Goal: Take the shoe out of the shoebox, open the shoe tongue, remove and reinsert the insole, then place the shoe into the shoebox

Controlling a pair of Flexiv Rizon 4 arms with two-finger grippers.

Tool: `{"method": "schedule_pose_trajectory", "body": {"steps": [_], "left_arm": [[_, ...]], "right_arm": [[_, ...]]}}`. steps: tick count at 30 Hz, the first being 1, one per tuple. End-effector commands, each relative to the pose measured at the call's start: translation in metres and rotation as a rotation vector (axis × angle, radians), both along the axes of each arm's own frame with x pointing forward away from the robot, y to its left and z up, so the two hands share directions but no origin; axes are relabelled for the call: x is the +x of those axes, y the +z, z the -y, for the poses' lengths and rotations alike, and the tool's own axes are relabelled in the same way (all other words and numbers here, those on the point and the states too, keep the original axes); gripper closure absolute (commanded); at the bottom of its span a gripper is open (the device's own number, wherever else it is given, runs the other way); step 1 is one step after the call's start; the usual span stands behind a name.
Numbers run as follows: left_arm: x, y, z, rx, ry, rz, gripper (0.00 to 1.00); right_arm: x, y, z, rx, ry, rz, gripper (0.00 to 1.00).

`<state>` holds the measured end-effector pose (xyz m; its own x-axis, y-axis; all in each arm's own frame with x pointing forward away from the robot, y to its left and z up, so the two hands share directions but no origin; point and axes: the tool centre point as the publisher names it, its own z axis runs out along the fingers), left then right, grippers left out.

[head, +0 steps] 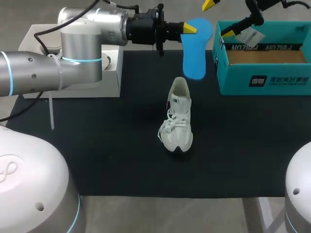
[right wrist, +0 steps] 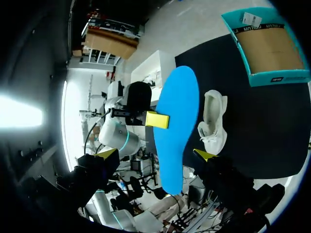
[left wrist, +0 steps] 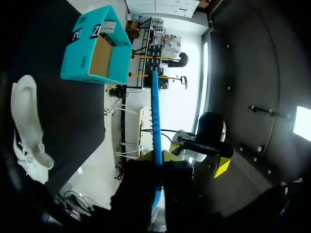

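Clamping the insole (left wrist: 155, 111) edge-on, left fingers (left wrist: 172, 156); right fingers (right wrist: 204, 155) spread (broad blue face there).

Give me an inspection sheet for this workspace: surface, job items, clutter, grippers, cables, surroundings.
Surface: black mat covering the table.
Job's things: white shoe upright on its sole, mid-mat; blue insole held in the air; teal shoebox open and empty, back right.
Clutter: white box at back left.
Grippers: left gripper jaws shut on the insole; right gripper jaws open, close to the insole, touching nothing.
Cables: black cable on the left arm.
Surroundings: grey floor, room with shelves.
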<state>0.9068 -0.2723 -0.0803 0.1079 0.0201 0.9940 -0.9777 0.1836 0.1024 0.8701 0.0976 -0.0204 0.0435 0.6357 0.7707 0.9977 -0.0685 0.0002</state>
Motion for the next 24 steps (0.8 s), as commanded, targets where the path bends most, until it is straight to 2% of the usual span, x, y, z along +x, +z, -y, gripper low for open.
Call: {"method": "schedule_pose_trajectory", "body": {"steps": [1, 8, 14, 17, 20, 24], "left_arm": [[0.003, -0.001, 0.001, 0.000, -0.009, -0.001, 1.00], [0.005, -0.003, 0.000, 0.005, -0.011, -0.011, 1.00], [0.006, -0.005, 0.002, 0.010, -0.017, -0.016, 1.00], [0.005, -0.005, 0.003, 0.015, -0.022, -0.016, 1.00], [0.004, -0.004, 0.003, 0.019, -0.020, -0.016, 1.00], [0.005, -0.004, 0.000, 0.025, -0.013, -0.017, 1.00]], "right_arm": [[0.002, 0.007, -0.004, -0.336, 0.022, 0.005, 0.00], [0.002, 0.007, -0.004, -0.336, 0.022, 0.005, 0.00], [0.008, 0.018, -0.018, -0.736, -0.087, -0.098, 0.00], [0.013, 0.017, -0.024, -0.815, -0.098, -0.122, 0.00], [0.016, 0.015, -0.032, -0.952, -0.114, -0.149, 0.00], [0.016, 0.011, -0.033, -1.003, -0.119, -0.151, 0.00]]}}
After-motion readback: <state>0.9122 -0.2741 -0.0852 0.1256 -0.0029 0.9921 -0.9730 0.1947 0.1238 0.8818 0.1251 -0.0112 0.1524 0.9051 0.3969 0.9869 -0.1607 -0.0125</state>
